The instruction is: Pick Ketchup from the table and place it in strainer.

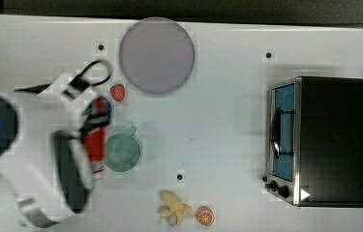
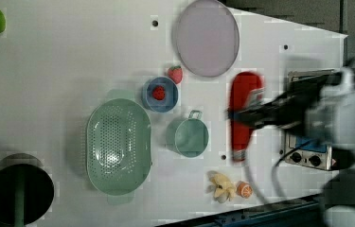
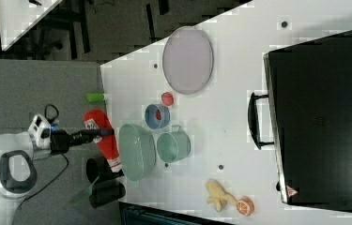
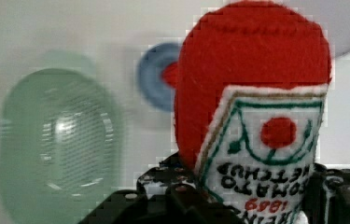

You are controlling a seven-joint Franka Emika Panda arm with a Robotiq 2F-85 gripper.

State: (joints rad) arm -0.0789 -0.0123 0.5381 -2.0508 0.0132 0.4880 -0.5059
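- Jaws clamped on the ketchup (image 4: 252, 93); gripper (image 4: 238, 196) holds it low on the label end, w/ the red body sticking out past the black gripper parts in the wrist view.
- Ketchup is a soft felt bottle, off the bench and carried in the air. In the left view it hangs long-ways at mid-height in the frame's right half, well apart from the strainer (image 2: 118, 144). In the right view it sits just beside the strainer's rim.
- Progress, my read: pick done, carry under way. Left to do: get over the strainer, lower, let go. Strainer looks empty, perforated bottom bare.
- Writing: white stitched label w/ green border and a red tomato dot. Black letters read "TOMATO KETCHUP", upside-down in the wrist view. Red "1869" below that. Last line partly cut off, looks like "HEINZ" but can't confirm.
- Nearby on the bench (image 2: 71, 56): blue bowl (image 2: 160, 94) w/ a strawberry in it, second strawberry (image 2: 175, 74) just beside it, teal cup (image 2: 188, 136) near the strainer.
- Further out: grey round plate (image 2: 207, 38), peeled banana (image 2: 222, 186) touching an orange half (image 2: 244, 190), toaster oven (image 1: 322, 140) at the top view's right.
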